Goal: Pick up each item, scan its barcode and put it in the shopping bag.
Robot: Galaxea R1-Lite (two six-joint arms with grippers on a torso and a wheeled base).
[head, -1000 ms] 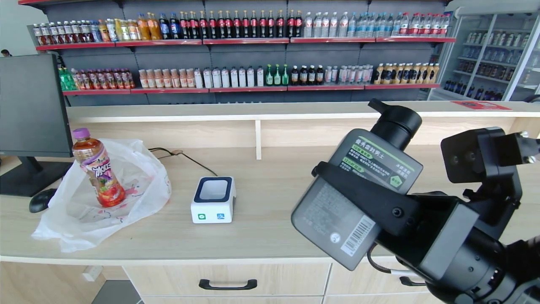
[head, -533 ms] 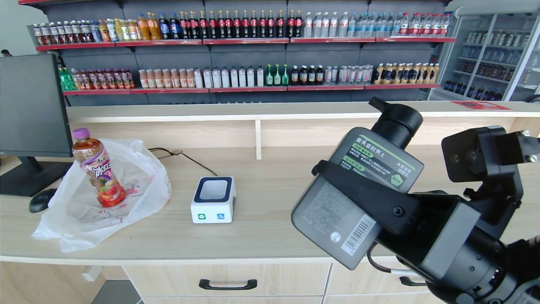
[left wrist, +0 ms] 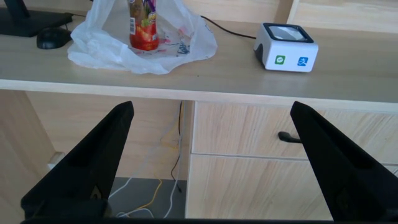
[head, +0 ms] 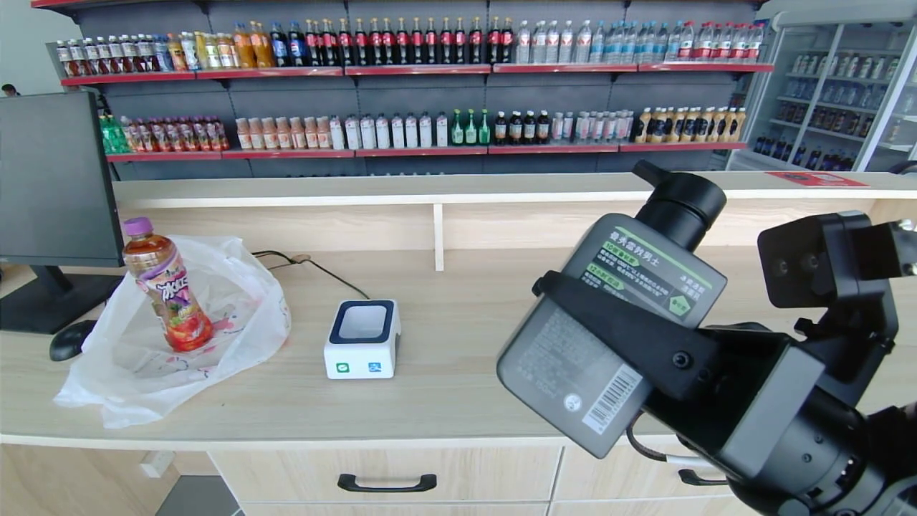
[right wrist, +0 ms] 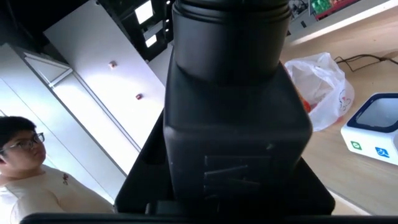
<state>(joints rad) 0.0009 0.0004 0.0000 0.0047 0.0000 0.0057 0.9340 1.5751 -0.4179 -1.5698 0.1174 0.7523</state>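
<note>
Pump bottle [head: 559, 358]: dark grey matte plastic, flat rectangular body, round black pump cap, white barcode patch near base. Held tilted in air over right part of tabletop [head: 444, 322], right claw [head: 616, 326] clamped across its middle. Left claw [left wrist: 211, 168]: fingers wide apart, facing wooden drawer fronts [left wrist: 249, 130]. Shopping bag [head: 129, 358]: thin crinkled translucent plastic, at left on tabletop, purple-capped tea bottle [head: 166, 287] standing in it. Scanner [head: 362, 338]: white cube, dark-rimmed window on top, between bag and pump bottle.

The dark grey pump bottle [head: 609, 337] carries a white barcode sticker [head: 610, 399] near its base and a green-banded label [head: 648, 276] whose small characters are too fine to read. The scanner [head: 362, 338] front shows a green icon [head: 342, 368] and a blue icon [head: 375, 368]. The drink bottle [head: 166, 287] wrapper bears large white characters.
</note>
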